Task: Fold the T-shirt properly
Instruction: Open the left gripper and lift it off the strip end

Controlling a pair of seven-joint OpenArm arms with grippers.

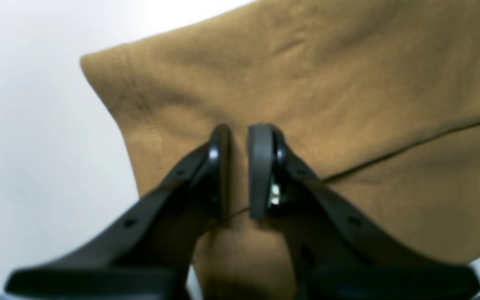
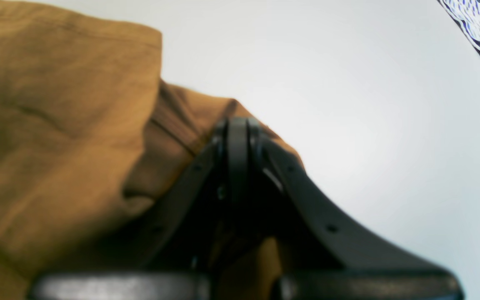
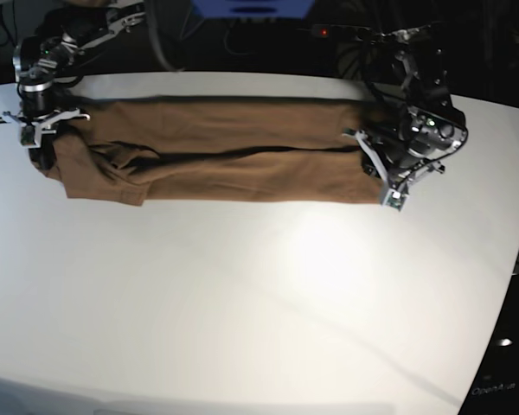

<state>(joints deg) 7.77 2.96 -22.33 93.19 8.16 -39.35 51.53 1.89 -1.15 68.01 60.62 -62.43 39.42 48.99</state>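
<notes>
White table, matte, with a soft glare patch at about 3 o'clock of centre; its far edge curves from 9 to 3 o'clock in the base view. Beyond it the room is dark: cables, a blue object at 12 o'clock, a small red light at 1 o'clock. T-shirt lies on the far half of the table as a long brown band, folded lengthwise, running 9 to 3 o'clock, with a dark crease line along its middle. Left gripper at the band's 3 o'clock end: jaws narrowly apart, holding nothing, above the cloth. Right gripper at the 9 o'clock end: jaws pressed together on a bunched corner of the T-shirt. Patterned blue-white strip at 1 o'clock in the right wrist view.
</notes>
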